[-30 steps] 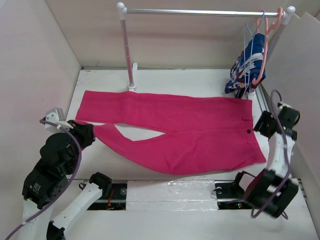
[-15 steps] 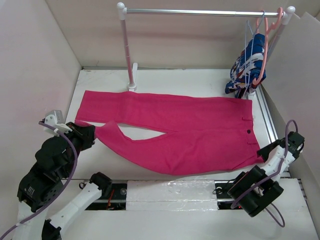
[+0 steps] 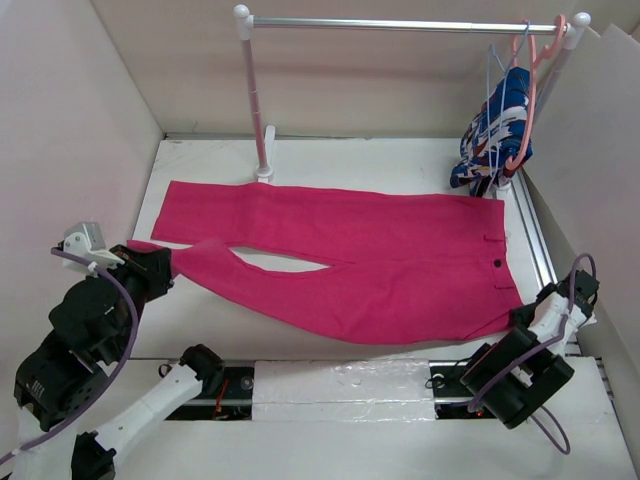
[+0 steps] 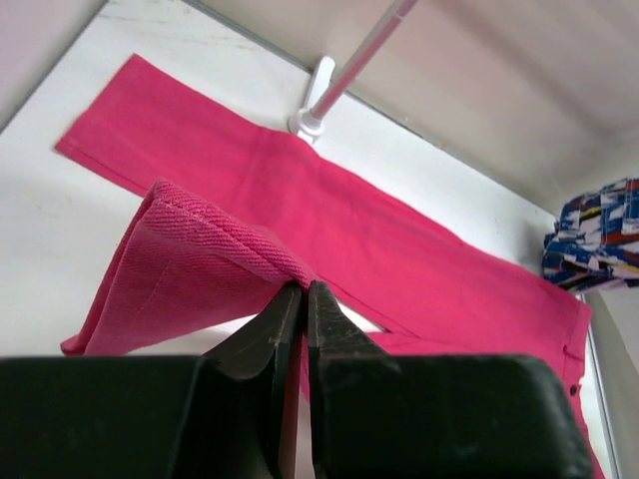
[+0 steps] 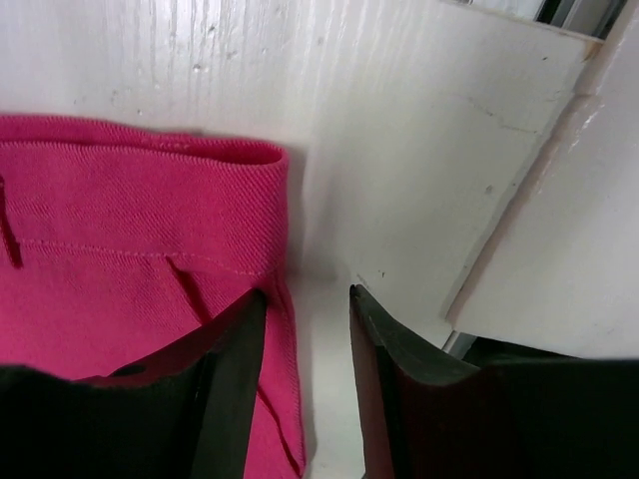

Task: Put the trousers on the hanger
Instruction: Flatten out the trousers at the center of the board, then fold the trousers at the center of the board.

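Note:
The magenta-pink trousers (image 3: 380, 260) lie flat across the white table, waistband at the right, legs pointing left. My left gripper (image 3: 165, 265) is shut on the hem of the near leg (image 4: 215, 249) and holds it lifted and folded. My right gripper (image 3: 522, 312) is open, low at the waistband's near right corner (image 5: 150, 239); one finger sits over the cloth edge, the other over bare table. The thin light-blue hanger (image 3: 492, 100) hangs on the rail at the back right, beside a thicker salmon-pink hanger (image 3: 528, 90).
A clothes rail (image 3: 400, 23) on a white post (image 3: 255, 100) spans the back. A blue-and-white patterned garment (image 3: 495, 135) hangs at its right end. White walls close in on the left and right; a raised ledge (image 5: 559, 230) runs beside the right gripper.
My left gripper pulled the near leg's hem further left and lifted it. My right arm swung down from beside the waistband to its near right corner.

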### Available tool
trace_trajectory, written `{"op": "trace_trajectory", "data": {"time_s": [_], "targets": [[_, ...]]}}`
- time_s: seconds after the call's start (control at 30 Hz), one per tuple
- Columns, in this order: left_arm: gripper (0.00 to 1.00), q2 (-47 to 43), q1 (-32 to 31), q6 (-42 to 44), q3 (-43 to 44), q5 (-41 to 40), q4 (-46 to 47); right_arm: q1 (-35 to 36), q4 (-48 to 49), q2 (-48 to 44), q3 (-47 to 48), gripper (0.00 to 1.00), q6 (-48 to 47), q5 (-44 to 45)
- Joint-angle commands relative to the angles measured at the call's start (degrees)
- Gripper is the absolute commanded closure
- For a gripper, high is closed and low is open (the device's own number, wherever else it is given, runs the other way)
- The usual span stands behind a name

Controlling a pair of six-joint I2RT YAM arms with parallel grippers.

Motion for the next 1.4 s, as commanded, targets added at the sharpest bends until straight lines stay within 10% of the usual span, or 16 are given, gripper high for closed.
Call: {"op": "trace_trajectory", "data": {"time_s": [0.0, 0.3, 0.47, 0.83, 1.37], "targets": [[1.0, 1.8, -0.47, 0.6, 2.78, -5.79, 1.39, 0.36, 4.38, 0.82, 1.88, 0.56, 2.46, 4.22], [1.0, 0.93, -0.47, 2.35, -1.26, -10.45, 3.59, 5.8, 7.9, 10.49, 5.05, 0.54, 3.77, 6.77], [1.0, 0.49, -0.47, 2.01, -0.65, -10.46, 2.63, 6.95, 9.31, 4.44, 4.7, 0.76, 0.88, 5.72], [1.0, -0.74, -0.47, 2.0, -1.79, -9.22, 2.71, 4.06, 10.01, 5.74, 5.92, 0.43, -4.22, 4.84], [1.0, 0.92, -0.47, 1.65, -3.02, -10.1, 2.89, 4.04, 9.66, 14.87, 7.42, 0.51, -5.72, 4.66]]}}
